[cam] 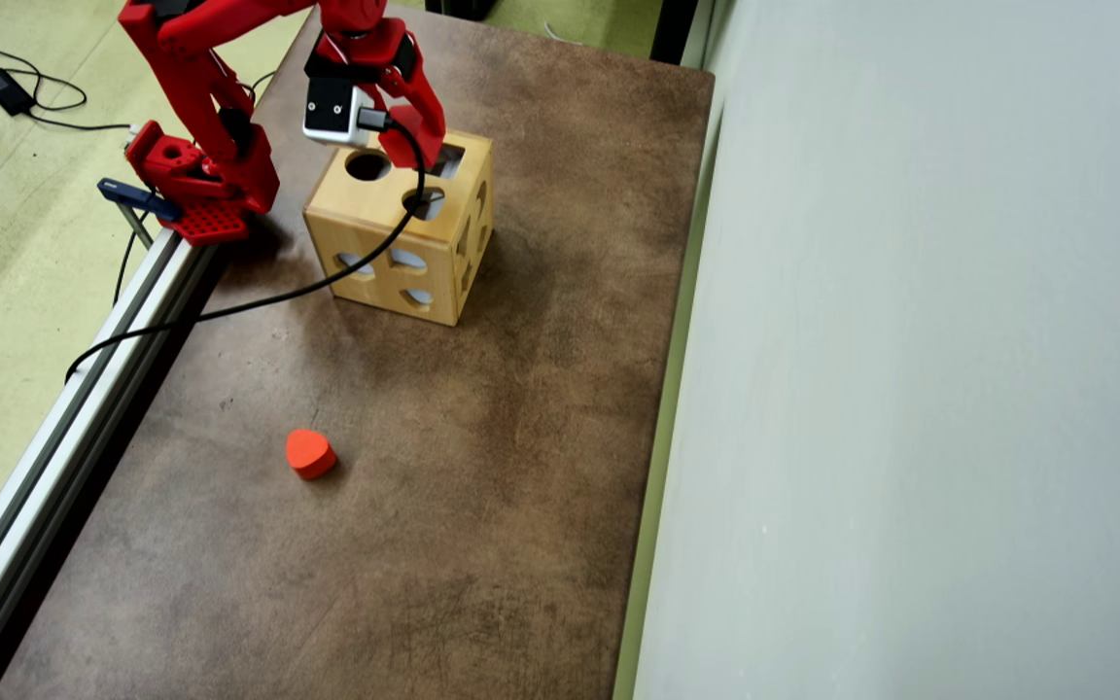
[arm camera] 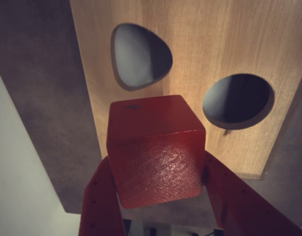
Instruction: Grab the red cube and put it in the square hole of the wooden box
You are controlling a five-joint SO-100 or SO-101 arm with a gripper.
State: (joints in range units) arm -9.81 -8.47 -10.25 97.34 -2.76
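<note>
The claw (arm camera: 158,169) pinches the red cube (arm camera: 156,147) above the wooden box (cam: 400,228); its fingertips hide behind the cube, and the square hole (cam: 448,160) is half covered.

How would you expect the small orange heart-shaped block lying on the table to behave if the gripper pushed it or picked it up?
The orange block lies on a flat face, so it would probably slide rather than roll. It looks solid, likely stiff and light. Its rounded sides might slip between the fingers.
</note>
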